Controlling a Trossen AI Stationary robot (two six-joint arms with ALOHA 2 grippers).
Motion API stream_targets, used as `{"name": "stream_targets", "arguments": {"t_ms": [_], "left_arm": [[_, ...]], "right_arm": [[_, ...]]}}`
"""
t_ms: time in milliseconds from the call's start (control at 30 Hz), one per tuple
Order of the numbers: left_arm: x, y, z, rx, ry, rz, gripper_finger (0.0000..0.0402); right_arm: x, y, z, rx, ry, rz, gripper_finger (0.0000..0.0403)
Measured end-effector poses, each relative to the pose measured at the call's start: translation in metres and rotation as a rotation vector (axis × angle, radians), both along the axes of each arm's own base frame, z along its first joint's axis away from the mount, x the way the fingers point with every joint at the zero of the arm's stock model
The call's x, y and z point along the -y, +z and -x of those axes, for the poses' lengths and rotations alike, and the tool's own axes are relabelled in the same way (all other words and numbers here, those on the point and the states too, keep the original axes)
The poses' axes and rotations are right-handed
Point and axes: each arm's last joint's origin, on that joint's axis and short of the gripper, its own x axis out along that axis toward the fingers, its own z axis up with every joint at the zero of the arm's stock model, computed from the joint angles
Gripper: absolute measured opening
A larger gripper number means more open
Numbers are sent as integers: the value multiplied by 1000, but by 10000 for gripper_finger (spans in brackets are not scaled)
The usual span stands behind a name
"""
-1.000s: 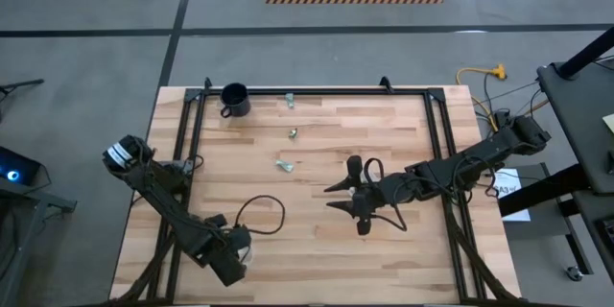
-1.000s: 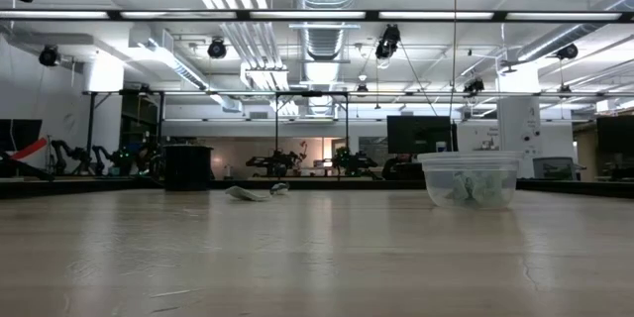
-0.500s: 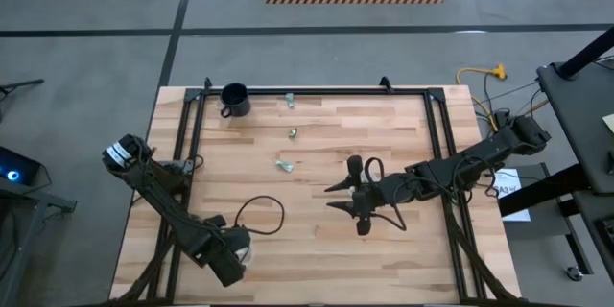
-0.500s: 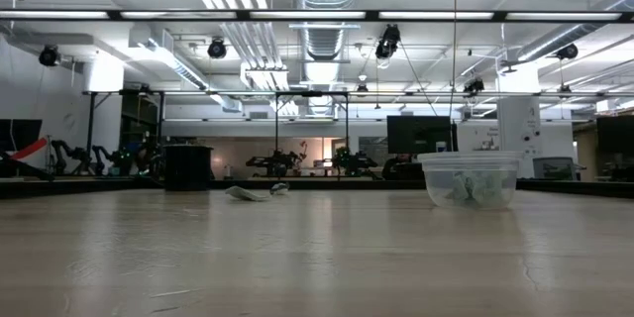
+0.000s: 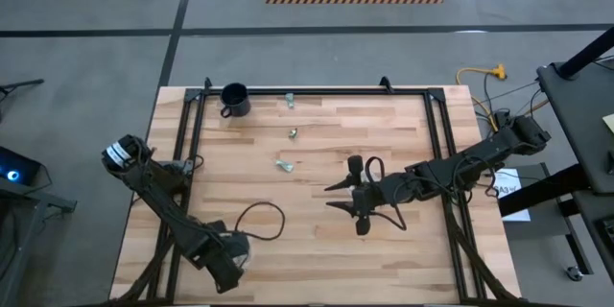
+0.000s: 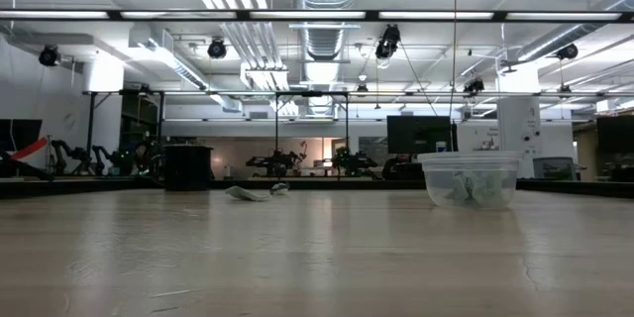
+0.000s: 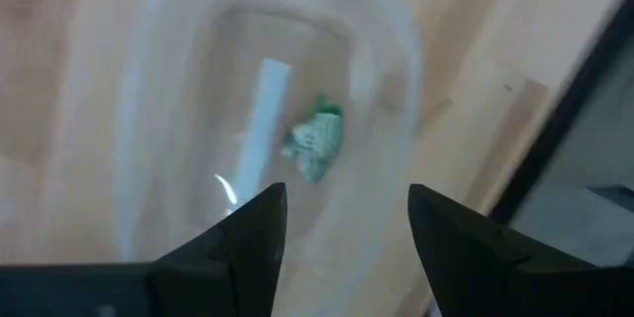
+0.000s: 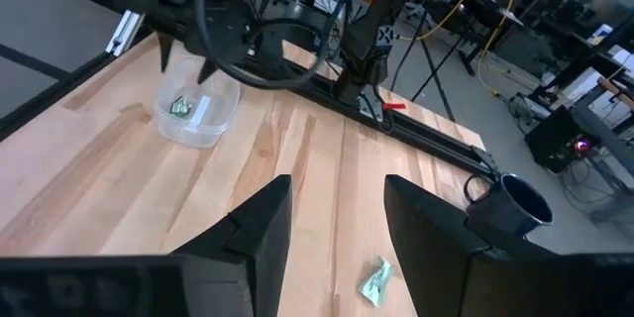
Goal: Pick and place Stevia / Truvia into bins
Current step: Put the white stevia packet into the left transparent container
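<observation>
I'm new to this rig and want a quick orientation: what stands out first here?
The right gripper hovers open at mid-table, near three loose packets trailing toward a black mug at the far edge. The left gripper hangs open over a clear tub at the near left corner, a green packet inside it.

A black mug (image 5: 234, 100) stands near the wooden table's (image 5: 317, 240) far-left corner.
</observation>
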Motion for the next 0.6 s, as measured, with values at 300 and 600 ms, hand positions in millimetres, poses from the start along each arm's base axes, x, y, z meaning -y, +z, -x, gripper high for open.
{"name": "stream_targets", "arguments": {"t_ms": [300,600], "left_arm": [[11,5,-11,149,-115,114,194],[25,14,-26,338,-106,293,194]], "right_arm": [[0,-1,0,-6,-5,-13,153],[10,12,24,26,30,-113,153]]}}
